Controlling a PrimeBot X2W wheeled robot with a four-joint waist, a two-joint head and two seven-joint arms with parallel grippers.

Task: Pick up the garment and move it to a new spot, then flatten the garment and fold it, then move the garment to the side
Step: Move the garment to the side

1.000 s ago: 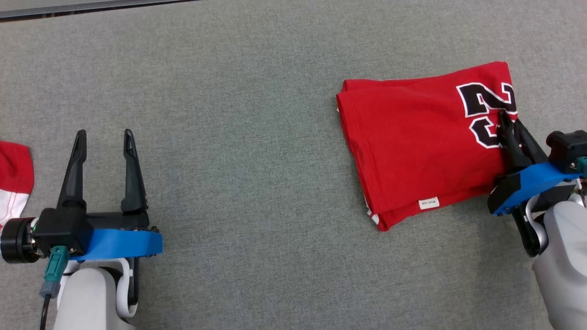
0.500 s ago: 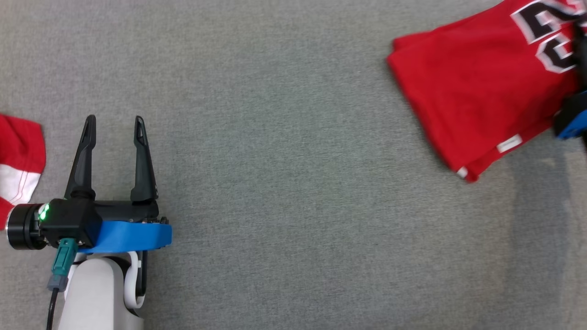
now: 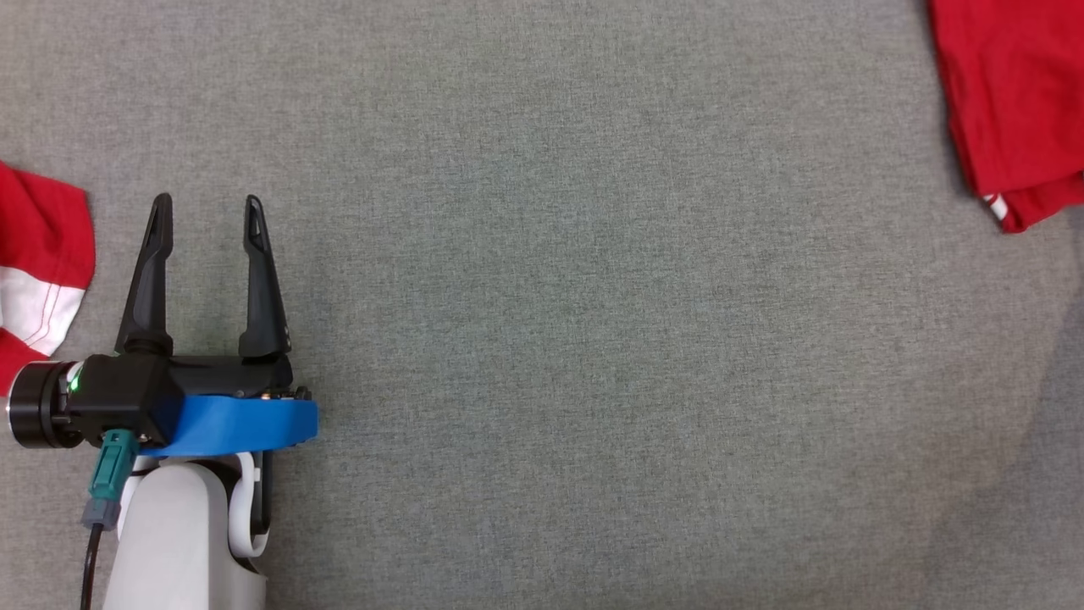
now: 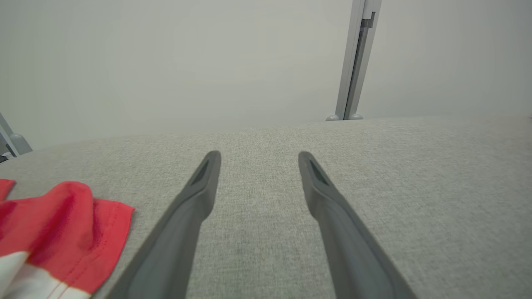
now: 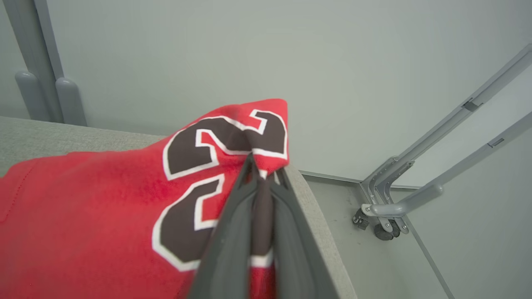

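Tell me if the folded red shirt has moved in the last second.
Yes. The shirt slid right, away from the red-and-white cloth on the left.

We see the left gripper (image 3: 206,203), its two dark fingers parted, with grey surface (image 3: 593,339) showing between the jaws. Beside the left jaw, not touching it, lies a red-and-white cloth (image 3: 38,280). Well apart to the right of the jaws, beyond their tips, a folded red garment (image 3: 1008,102) reaches the frame's corner.
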